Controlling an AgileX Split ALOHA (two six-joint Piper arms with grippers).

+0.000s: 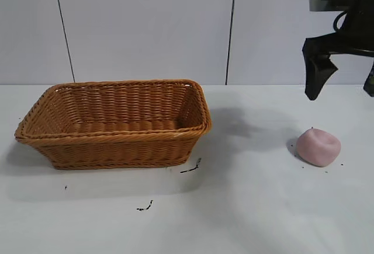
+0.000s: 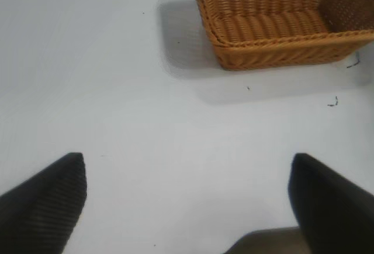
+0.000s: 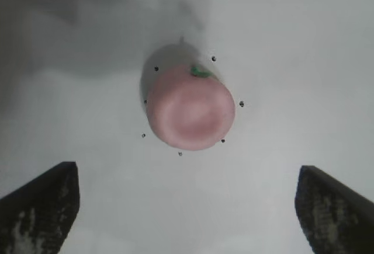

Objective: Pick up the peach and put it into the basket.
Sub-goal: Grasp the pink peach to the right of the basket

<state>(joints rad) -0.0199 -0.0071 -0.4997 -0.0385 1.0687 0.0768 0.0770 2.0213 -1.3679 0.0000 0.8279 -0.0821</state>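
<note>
I have the right tool (image 3: 187,207) hanging above the peach (image 1: 318,147) with its fingers spread wide; the peach sits alone on the white surface (image 1: 245,207), well apart from the basket (image 1: 117,122). It looks light, matte and a little soft, so I'd close gently across its rounded sides. The left tool (image 2: 187,201) is parked, open too.

The right hand (image 1: 342,90) hangs above the peach (image 1: 318,147), which lies well apart from the basket (image 1: 114,123).

No legible text or markings.
</note>
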